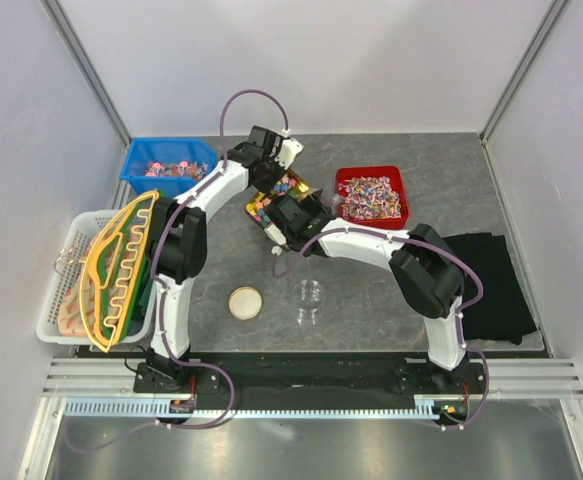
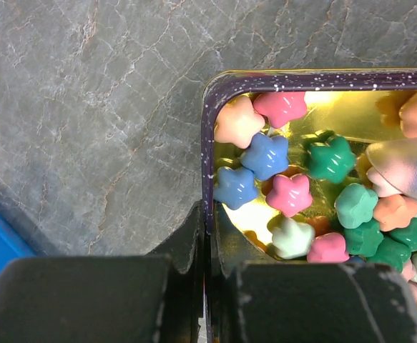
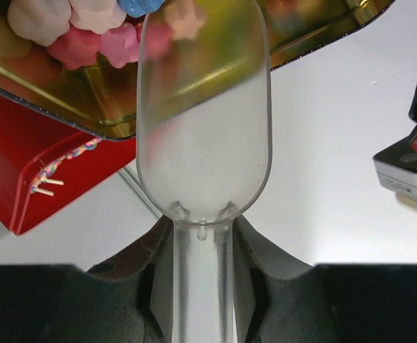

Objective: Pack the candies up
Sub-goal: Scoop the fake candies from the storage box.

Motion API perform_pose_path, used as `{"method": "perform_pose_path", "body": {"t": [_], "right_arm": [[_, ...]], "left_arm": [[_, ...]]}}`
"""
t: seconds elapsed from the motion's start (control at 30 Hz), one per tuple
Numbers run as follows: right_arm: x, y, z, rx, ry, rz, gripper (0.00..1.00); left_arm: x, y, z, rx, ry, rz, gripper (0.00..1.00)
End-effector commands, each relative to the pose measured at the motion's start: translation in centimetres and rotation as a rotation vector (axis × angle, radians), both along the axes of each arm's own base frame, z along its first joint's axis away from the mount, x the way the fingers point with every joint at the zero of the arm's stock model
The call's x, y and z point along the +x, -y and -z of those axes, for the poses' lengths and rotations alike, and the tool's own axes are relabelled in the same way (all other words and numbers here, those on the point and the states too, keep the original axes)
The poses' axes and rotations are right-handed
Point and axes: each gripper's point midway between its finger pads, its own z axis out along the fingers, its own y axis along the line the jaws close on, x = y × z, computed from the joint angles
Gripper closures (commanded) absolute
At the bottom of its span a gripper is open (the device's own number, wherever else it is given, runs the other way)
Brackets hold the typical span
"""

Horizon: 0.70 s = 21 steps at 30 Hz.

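An open tin (image 2: pixel 207 128) with a dark speckled rim and gold inside holds several star-shaped candies (image 2: pixel 288 193) in pink, blue, green and peach. My left gripper (image 2: pixel 209 214) is shut on the tin's side wall. My right gripper (image 3: pixel 202 246) is shut on the handle of a clear plastic scoop (image 3: pixel 204 136). The scoop's bowl is empty, and its tip reaches over the tin's edge (image 3: pixel 65 107) towards pink candies (image 3: pixel 94 43). In the top view the tin (image 1: pixel 311 190) is tilted at mid table, between the left gripper (image 1: pixel 274 180) and the right gripper (image 1: pixel 293 212).
A red bin (image 1: pixel 371 195) of wrapped sweets stands right of the tin, and a blue bin (image 1: pixel 166 165) at the back left. A clear jar (image 1: pixel 307 300) and its lid (image 1: pixel 245 302) sit near the front. There is a white basket (image 1: pixel 66 290) at left and a black cloth (image 1: pixel 491 285) at right.
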Motion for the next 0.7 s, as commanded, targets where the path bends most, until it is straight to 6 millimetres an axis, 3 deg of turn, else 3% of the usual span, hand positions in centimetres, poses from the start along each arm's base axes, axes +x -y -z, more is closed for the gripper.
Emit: {"method": "perform_pose_path", "body": {"t": [0.0,0.37,0.67], "right_arm": [[-0.2,0.4,-0.3,-0.159,-0.001,-0.011,1.00],[-1.4,-0.1,0.3,-0.069,-0.227,-0.046,1.00],[-1.9,0.3,3.1,-0.064,-0.305,-0.061,1.00]], "left_arm": [[1.0,1.9,-6.2,-0.095,0.145,0.065,0.98],[0.0,2.6,-4.7,-0.115,0.109,0.119,0.98],[-0.1,2.9,-6.0,-0.139,0.131,0.140,0.98]]}}
